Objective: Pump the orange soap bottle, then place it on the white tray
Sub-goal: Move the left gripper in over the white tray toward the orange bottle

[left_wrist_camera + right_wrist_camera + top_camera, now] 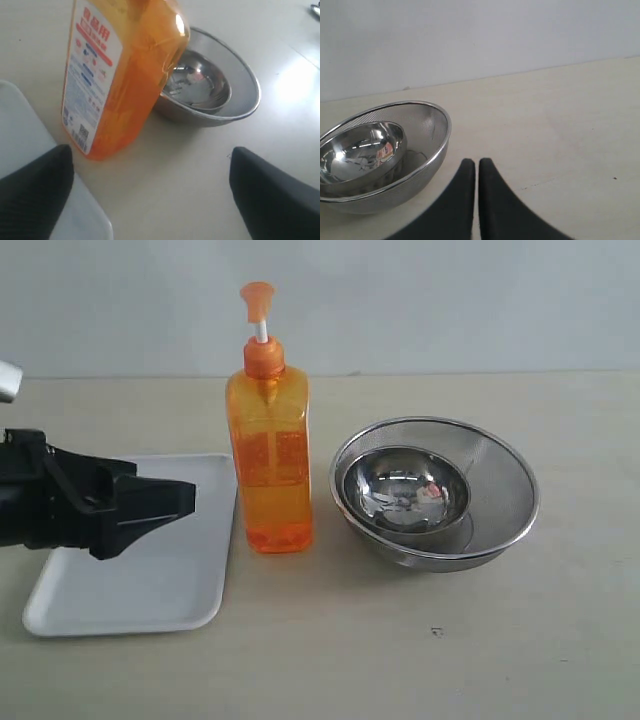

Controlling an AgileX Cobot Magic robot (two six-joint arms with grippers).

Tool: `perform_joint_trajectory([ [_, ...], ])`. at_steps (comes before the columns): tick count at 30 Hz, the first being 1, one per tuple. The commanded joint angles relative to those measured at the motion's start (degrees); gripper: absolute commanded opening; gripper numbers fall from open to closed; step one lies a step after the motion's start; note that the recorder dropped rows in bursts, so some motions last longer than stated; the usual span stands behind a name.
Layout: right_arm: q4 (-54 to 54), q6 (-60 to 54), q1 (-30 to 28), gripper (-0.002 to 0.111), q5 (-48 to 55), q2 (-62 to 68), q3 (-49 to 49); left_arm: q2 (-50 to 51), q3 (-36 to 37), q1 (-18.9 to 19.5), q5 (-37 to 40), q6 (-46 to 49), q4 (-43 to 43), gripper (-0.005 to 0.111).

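The orange soap bottle [270,455] stands upright on the table, its pump head [258,298] raised on the white stem. The white printed label [87,75] faces my left wrist camera. Just left of the bottle lies the white tray [150,590], whose right edge is close to the bottle's base. My left gripper [180,502] hovers over the tray, pointing at the bottle and a short way from it. It is open [150,165], with nothing between the fingers [35,195]. My right gripper [476,165] is shut and empty, beside the steel bowls; the exterior view does not show it.
A steel mesh strainer [505,490] with a smaller steel bowl [405,490] inside it sits just right of the bottle, and the strainer wall [420,165] is near my right fingertips. A pale wall stands behind the beige table.
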Motion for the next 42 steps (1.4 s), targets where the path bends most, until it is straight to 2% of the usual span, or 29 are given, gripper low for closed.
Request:
perform_joint_trajectory([
  [1,-0.04,0.00,0.13,0.000,-0.01,-0.31,-0.02,0.05,0.89,-1.50,-5.39,1.26,-0.47,0.078],
  [17,-0.04,0.00,0.13,0.000,-0.01,-0.31,-0.02,0.05,-0.64,-1.50,0.12,-0.42,-0.47,0.078],
  [31,-0.04,0.00,0.13,0.000,-0.01,-0.31,-0.02,-0.06,-0.76,-1.50,-0.45,-0.26,-0.47,0.078],
  [34,-0.04,0.00,0.13,0.000,-0.01,-0.31,-0.02,-0.06,-0.97,-1.50,-3.15,1.40,-0.47,0.077],
  [38,-0.04,0.00,0.13,0.000,-0.13,-0.31,-0.02,-0.06,-1.70,-1.62,-7.53,1.84,-0.47,0.069],
  [42,-0.04,0.00,0.13,0.000,-0.13,-0.31,-0.02,-0.06,-1.70,-1.62,-2.28,1.32,-0.47,0.065],
])
